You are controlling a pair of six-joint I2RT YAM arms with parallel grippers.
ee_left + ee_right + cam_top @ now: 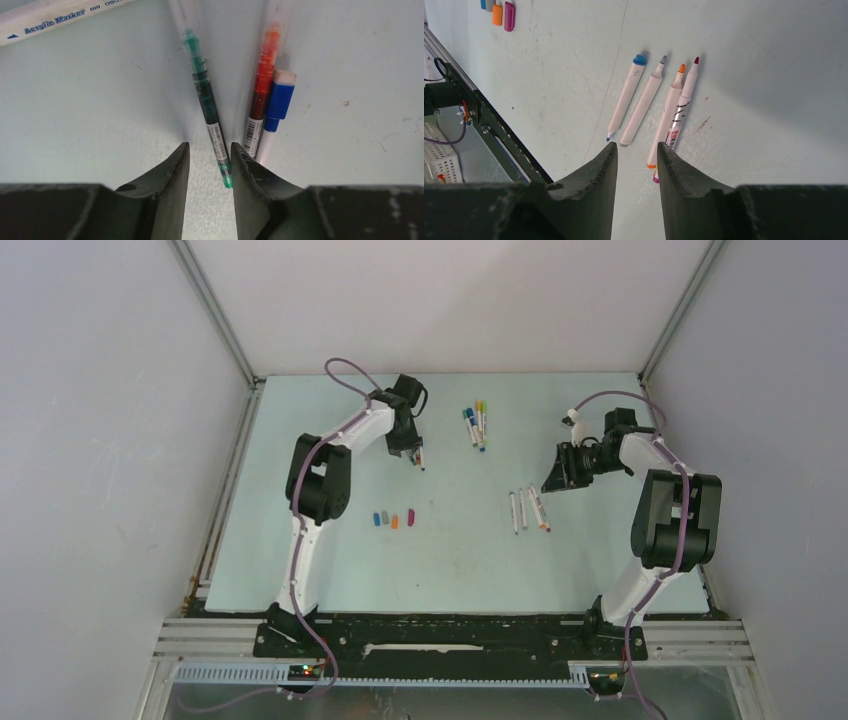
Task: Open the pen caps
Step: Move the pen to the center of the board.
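Left wrist | left hand [209,165] straddling green pen [206,100] | blue cap [279,100] on marker

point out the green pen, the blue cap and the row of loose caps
green pen [206,95], left wrist view, on its dark ink-filled barrel
blue cap [280,99], left wrist view, on the middle of the cap's side
row of loose caps [394,519], top external view, on the orange cap within the row

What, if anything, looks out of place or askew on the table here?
Nothing looks spilled or damaged. Removed caps sit in a tidy row, uncapped pens lie side by side, and the table shows only light scuffs.
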